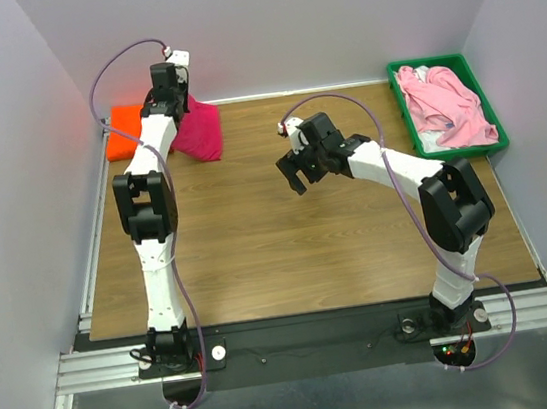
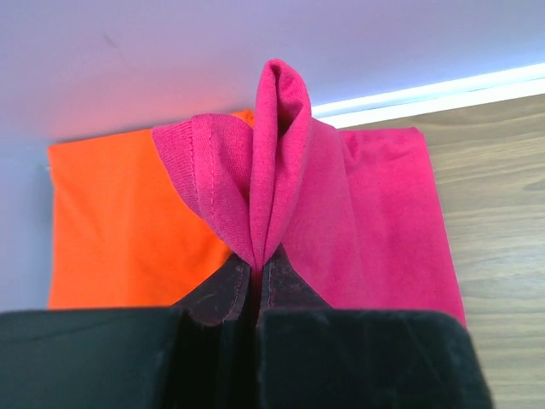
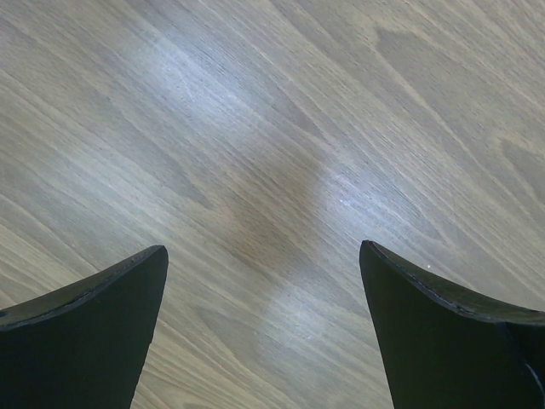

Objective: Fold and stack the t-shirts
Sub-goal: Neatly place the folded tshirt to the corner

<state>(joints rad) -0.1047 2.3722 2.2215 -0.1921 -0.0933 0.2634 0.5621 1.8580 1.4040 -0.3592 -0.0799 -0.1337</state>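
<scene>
Left gripper (image 2: 255, 274) pinches the soft magenta shirt (image 2: 375, 213) by its bunched fold, likely to sag; right gripper (image 3: 262, 249) gapes wide, empty.

Edge of the orange t-shirt (image 2: 128, 221) beneath the crimson t-shirt (image 2: 375, 221); crimson fold's tip in sight above left fingers (image 2: 217, 298).
</scene>
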